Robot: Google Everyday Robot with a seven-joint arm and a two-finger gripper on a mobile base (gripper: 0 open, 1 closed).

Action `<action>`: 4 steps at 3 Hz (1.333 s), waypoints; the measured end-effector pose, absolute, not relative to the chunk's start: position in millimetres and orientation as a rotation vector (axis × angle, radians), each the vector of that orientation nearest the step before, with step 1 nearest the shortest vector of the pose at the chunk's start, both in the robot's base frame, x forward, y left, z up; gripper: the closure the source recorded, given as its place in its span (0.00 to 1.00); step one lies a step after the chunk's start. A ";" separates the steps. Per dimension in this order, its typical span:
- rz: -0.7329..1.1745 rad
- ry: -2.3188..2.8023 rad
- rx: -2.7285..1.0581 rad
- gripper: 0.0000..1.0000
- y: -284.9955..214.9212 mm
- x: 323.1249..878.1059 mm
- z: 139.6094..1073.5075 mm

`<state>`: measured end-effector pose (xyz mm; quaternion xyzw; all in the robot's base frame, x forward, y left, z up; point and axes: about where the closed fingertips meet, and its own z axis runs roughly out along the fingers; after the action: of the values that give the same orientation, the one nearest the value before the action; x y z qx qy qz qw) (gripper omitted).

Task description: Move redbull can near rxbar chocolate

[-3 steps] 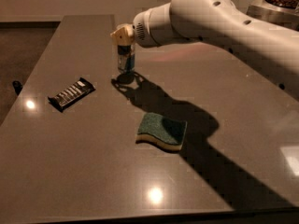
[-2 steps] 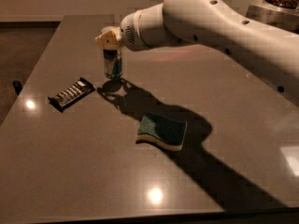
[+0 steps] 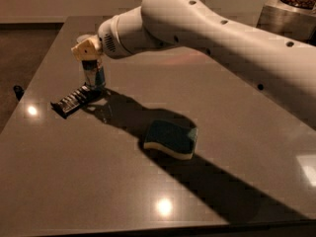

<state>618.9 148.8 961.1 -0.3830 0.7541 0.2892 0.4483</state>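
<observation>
Ok, gripper [image 3: 89, 52] fingers clamped on top of redbull can [image 3: 94, 78], just beside rxbar chocolate [image 3: 73, 100] on counter [image 3: 232, 132]. Likely light, thin-walled, slick, tippy; best gripped mid-body w/ gentle squeeze.

Likely an office break area: grey table [image 3: 237, 132], steel snack bin [image 3: 284, 19]; claw [image 3: 91, 63] grips redbull can [image 3: 95, 78] far-left

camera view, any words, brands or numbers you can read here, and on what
No text here can be read.
redbull can, held in the pincer at upper left: markings blurred, unreadable.
rxbar chocolate, beside the can: white lettering stripes, too small to read.
sponge: no text seen.
</observation>
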 end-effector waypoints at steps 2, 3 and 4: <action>0.687 1.871 -0.926 1.00 142.2 628.3 953.6; 0.669 1.874 -0.912 0.83 139.0 631.2 948.7; 0.647 1.864 -0.905 0.52 139.0 632.2 942.3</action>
<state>632.2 139.0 942.3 -0.3686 0.7596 0.2635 0.4666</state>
